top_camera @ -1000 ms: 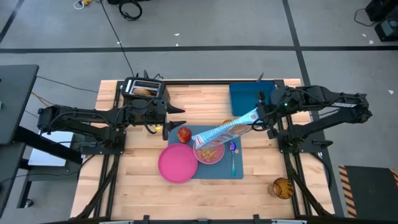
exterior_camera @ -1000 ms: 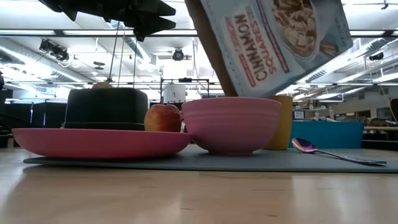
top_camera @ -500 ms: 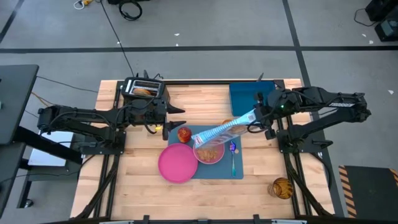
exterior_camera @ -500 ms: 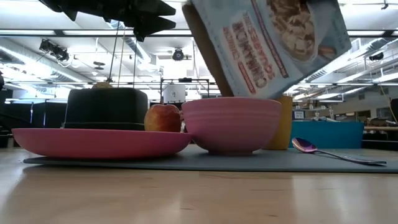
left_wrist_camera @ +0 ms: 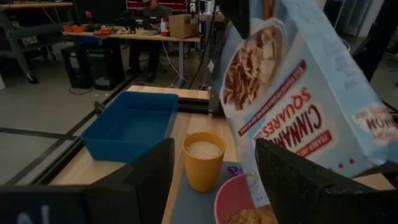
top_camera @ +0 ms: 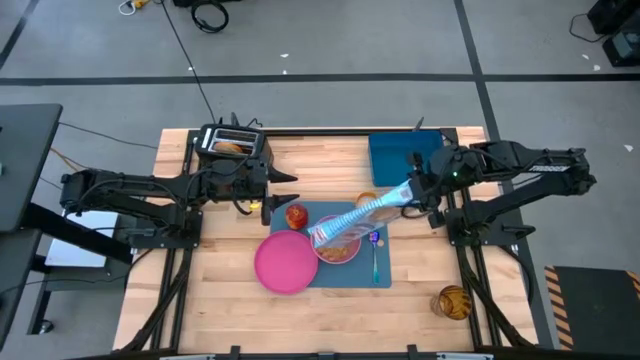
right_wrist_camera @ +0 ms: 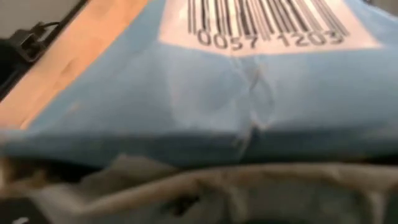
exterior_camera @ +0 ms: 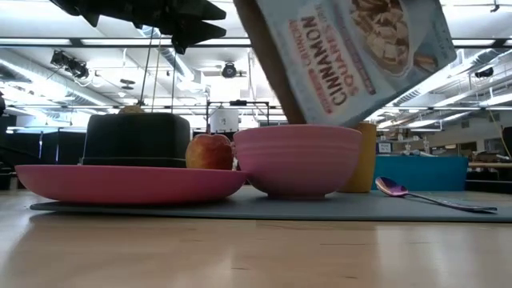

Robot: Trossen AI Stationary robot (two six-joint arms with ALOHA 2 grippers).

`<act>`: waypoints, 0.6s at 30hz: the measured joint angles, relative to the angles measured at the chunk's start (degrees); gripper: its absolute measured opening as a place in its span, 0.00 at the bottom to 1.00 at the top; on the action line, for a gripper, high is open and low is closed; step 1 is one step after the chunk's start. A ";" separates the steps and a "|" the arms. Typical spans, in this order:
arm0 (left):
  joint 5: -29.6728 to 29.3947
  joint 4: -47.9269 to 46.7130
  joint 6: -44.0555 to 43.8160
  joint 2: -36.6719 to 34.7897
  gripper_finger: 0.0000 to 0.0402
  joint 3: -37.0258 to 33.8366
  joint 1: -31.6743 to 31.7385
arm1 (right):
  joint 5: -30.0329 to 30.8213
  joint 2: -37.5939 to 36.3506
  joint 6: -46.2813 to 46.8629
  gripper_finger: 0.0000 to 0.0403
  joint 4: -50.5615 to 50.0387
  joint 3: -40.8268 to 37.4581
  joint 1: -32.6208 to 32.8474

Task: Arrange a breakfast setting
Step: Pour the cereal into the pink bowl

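My right gripper point(top_camera: 412, 190) is shut on a light-blue cereal box point(top_camera: 355, 218), which slants down to the small pink bowl point(top_camera: 340, 250) on the blue placemat point(top_camera: 385, 275). Cereal lies in the bowl point(left_wrist_camera: 239, 202). The flat pink plate point(top_camera: 285, 263) overlaps the placemat's left edge. The apple point(top_camera: 296, 215) stands at the placemat's far left corner, the tan cup point(left_wrist_camera: 203, 160) beyond the bowl, and the spoon point(top_camera: 375, 255) right of the bowl. My left gripper point(top_camera: 290, 178) is open and empty, above the table left of the apple. My right gripper holds the cereal box by its raised end point(top_camera: 400, 192), coming from the table's right side. The box is lifted clear and tilted, its lower end point(exterior_camera: 280, 88) just above the bowl's rim. The box fills the right wrist view point(right_wrist_camera: 217, 93) and hides the fingers.
A black toaster point(top_camera: 232, 143) stands at the far left, a deep blue tray point(top_camera: 405, 155) at the far right. A round brownish container point(top_camera: 453, 300) stands near the front right corner. Bare wood lies along the near edge.
My right gripper has turned at the wrist and shifted slightly toward the table's left. The cereal box has rocked over the bowl and rolled about its length, showing a narrower face from above. Its lower end has stayed over the bowl.
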 joint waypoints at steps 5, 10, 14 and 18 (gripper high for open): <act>0.01 0.02 0.00 0.00 0.58 0.00 0.00 | 2.95 -0.27 1.22 0.35 -1.36 0.00 0.23; 0.00 0.00 0.02 0.00 0.58 0.00 0.02 | 2.43 -1.38 2.31 0.35 -2.25 0.00 1.01; 0.01 0.02 0.08 0.00 0.58 0.00 0.02 | 2.40 -3.10 2.75 0.35 -2.33 0.00 1.48; 0.02 0.04 0.15 0.00 0.58 0.00 0.02 | 1.71 -4.29 3.47 0.35 -2.75 0.02 1.45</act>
